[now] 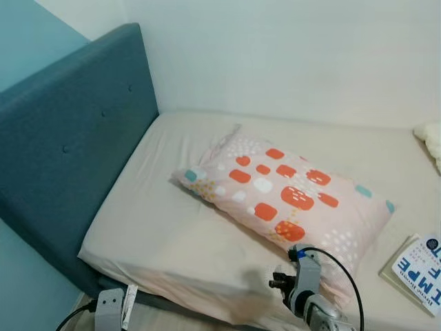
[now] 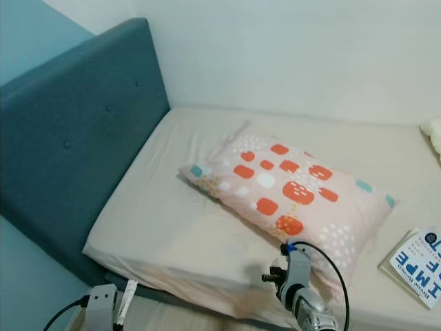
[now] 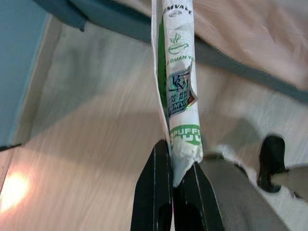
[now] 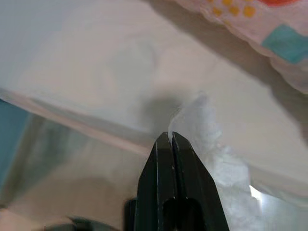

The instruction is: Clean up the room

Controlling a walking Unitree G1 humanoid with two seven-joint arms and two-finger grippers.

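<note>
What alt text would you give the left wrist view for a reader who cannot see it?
The left gripper is shut on a long white and green printed wrapper, pinched at one end so the rest sticks out beyond the black fingers. Behind it are a pale wooden floor and the edge of a bed.

pillow (image 1: 282, 196) on bed (image 1: 158, 227), book (image 1: 419, 263) right, headboard (image 1: 62, 145) left

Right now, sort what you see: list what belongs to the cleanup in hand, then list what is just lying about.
In hand:
- wrapper, white with green print, pinched by the left gripper
- crumpled tissue, white, at the tips of the right gripper, over the sheet

Lying about:
- patterned pillow on the bed
- book near the bed's edge
- teal headboard
</note>
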